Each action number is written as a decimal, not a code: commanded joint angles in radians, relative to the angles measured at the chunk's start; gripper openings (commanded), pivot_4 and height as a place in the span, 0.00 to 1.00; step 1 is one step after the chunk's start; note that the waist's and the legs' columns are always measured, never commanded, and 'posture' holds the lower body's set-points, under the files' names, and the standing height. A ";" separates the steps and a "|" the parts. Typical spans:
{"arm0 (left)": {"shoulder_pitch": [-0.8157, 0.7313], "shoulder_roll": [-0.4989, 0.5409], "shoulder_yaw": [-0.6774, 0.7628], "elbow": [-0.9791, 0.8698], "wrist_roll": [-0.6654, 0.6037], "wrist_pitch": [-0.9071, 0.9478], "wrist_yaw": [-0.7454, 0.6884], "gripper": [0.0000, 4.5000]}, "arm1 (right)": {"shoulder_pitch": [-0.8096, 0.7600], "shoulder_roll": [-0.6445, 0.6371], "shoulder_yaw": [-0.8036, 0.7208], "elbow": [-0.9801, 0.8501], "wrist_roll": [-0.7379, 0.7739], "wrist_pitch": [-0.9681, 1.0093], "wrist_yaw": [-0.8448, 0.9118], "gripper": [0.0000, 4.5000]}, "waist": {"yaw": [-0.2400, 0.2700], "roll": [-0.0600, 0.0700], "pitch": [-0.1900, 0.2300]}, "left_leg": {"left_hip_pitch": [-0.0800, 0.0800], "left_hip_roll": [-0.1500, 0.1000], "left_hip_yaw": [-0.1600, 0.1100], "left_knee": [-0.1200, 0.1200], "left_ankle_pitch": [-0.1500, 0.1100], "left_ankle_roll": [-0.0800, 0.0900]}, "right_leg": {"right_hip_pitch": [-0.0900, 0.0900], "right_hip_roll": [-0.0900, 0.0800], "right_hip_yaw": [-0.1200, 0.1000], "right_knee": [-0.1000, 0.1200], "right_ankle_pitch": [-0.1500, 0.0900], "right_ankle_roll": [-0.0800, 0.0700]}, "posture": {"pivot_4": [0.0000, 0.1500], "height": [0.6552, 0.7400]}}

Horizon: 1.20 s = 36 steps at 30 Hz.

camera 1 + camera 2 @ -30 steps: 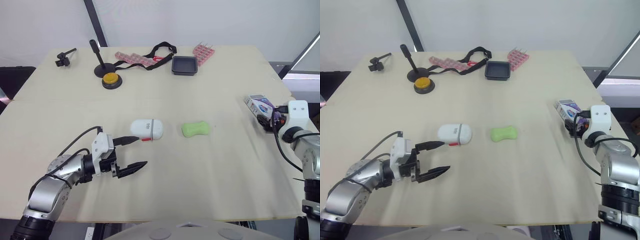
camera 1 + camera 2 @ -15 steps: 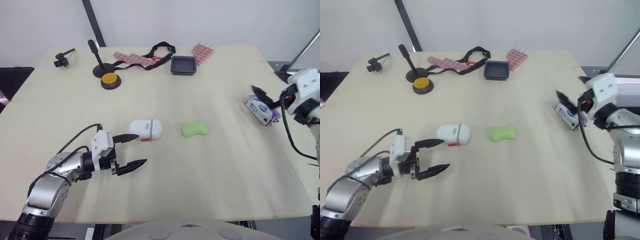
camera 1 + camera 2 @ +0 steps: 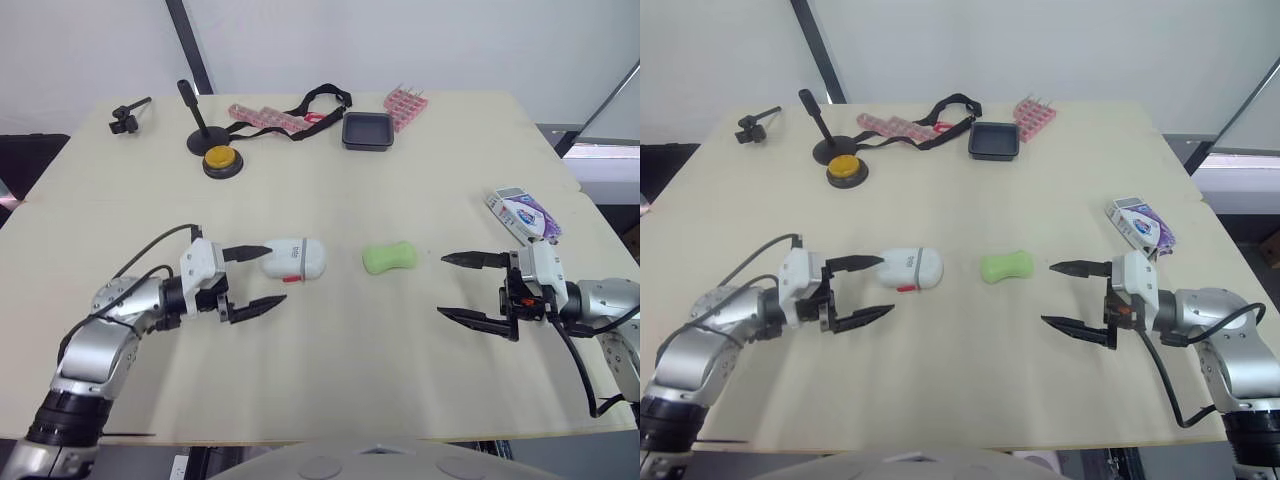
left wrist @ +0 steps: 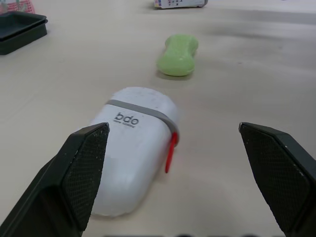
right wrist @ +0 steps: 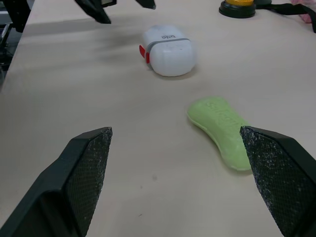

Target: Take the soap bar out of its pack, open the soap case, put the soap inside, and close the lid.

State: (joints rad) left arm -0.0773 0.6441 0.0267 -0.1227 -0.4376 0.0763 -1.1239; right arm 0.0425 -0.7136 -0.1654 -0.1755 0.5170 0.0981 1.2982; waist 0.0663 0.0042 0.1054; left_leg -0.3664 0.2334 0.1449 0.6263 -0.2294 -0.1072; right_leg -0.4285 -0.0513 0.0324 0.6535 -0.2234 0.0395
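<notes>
The green soap bar (image 3: 390,258) lies bare on the table's middle. Left of it rests the white soap case (image 3: 296,258), shut, with a grey band and a red latch (image 4: 169,154). The empty pack (image 3: 521,213) lies near the table's right edge. My left gripper (image 3: 256,278) is open just left of the case, its upper finger beside the case's end. My right gripper (image 3: 466,289) is open, low over the table a little right of the soap, with nothing between its fingers. The right wrist view has the soap (image 5: 221,132) and the case (image 5: 169,50) ahead of the fingers.
At the table's far side stand a yellow button (image 3: 221,159), a black stand (image 3: 200,135), a black tray (image 3: 368,130), pink strips (image 3: 263,117), a pink rack (image 3: 406,104), a black strap (image 3: 320,99) and a small black clamp (image 3: 124,118).
My right gripper has left the pack by the right edge and swung down and left to beside the soap. My left gripper has edged forward toward the case.
</notes>
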 commanded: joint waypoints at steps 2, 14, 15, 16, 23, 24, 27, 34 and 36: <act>-0.091 0.043 -0.007 0.099 0.028 -0.053 -0.085 1.00 | 0.006 -0.004 0.000 -0.007 0.016 -0.022 0.019 0.99 | 0.000 0.000 0.000 | 0.000 0.000 0.000 0.000 0.000 0.000 | 0.000 0.000 0.000 0.000 0.000 0.000 | 1.00 0.87; -0.408 0.007 -0.189 0.442 0.198 -0.183 -0.274 1.00 | 0.006 -0.006 0.019 0.006 -0.008 -0.040 0.006 0.99 | 0.012 0.000 0.000 | -0.001 -0.001 0.000 0.001 0.000 0.001 | 0.000 -0.002 -0.001 0.001 0.000 0.000 | 1.00 0.87; -0.422 0.001 -0.201 0.459 0.206 -0.190 -0.285 1.00 | 0.010 -0.008 0.018 0.007 -0.010 -0.043 0.007 0.99 | 0.012 0.000 0.000 | -0.001 -0.001 0.000 0.001 0.000 0.001 | -0.001 -0.002 -0.001 0.001 0.000 0.000 | 1.00 0.87; -0.434 -0.006 -0.210 0.475 0.213 -0.201 -0.292 1.00 | 0.013 -0.009 0.016 0.007 -0.011 -0.045 0.007 0.99 | 0.014 0.000 0.000 | -0.001 -0.001 0.000 0.001 0.000 0.001 | -0.001 -0.002 -0.001 0.001 0.000 0.000 | 1.00 0.87; -0.503 -0.062 -0.264 0.609 0.286 -0.301 -0.303 1.00 | 0.023 -0.012 0.011 0.009 -0.018 -0.057 -0.011 0.99 | 0.019 -0.001 0.000 | -0.002 -0.001 0.000 0.002 0.000 0.001 | -0.001 -0.003 -0.001 0.001 0.000 0.000 | 1.00 0.87; -0.508 -0.067 -0.265 0.622 0.293 -0.313 -0.301 1.00 | 0.024 -0.013 0.011 0.008 -0.018 -0.058 -0.013 0.99 | 0.018 -0.001 0.000 | -0.002 -0.001 0.000 0.002 0.000 0.001 | -0.001 -0.003 -0.001 0.001 0.000 0.000 | 1.00 0.87; -0.517 -0.081 -0.269 0.665 0.309 -0.337 -0.304 1.00 | 0.027 -0.015 0.013 0.006 -0.019 -0.061 -0.017 0.99 | 0.015 -0.001 0.000 | -0.002 -0.001 0.000 0.001 0.000 0.001 | -0.001 -0.002 -0.001 0.001 0.000 0.000 | 1.00 0.87; -0.523 -0.087 -0.259 0.697 0.319 -0.354 -0.286 1.00 | 0.030 -0.020 0.015 0.007 -0.022 -0.063 -0.022 0.99 | 0.019 -0.001 0.000 | -0.003 -0.001 -0.001 0.002 0.000 0.001 | -0.001 -0.003 -0.001 0.001 0.000 0.000 | 1.00 0.87; -0.516 -0.089 -0.253 0.684 0.309 -0.340 -0.279 1.00 | 0.024 -0.020 0.018 0.009 -0.024 -0.062 -0.024 0.99 | 0.020 -0.001 0.000 | -0.003 -0.001 -0.001 0.002 0.000 0.001 | -0.001 -0.003 -0.002 0.001 0.000 0.000 | 1.00 0.87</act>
State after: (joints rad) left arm -0.5825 0.5525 -0.2530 0.5772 -0.1154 -0.2675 -1.4077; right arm 0.0744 -0.7187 -0.1282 -0.1605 0.4959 0.0509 1.2756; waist 0.0860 0.0029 0.1052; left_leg -0.3696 0.2324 0.1442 0.6279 -0.2295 -0.1058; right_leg -0.4293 -0.0543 0.0309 0.6545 -0.2233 0.0395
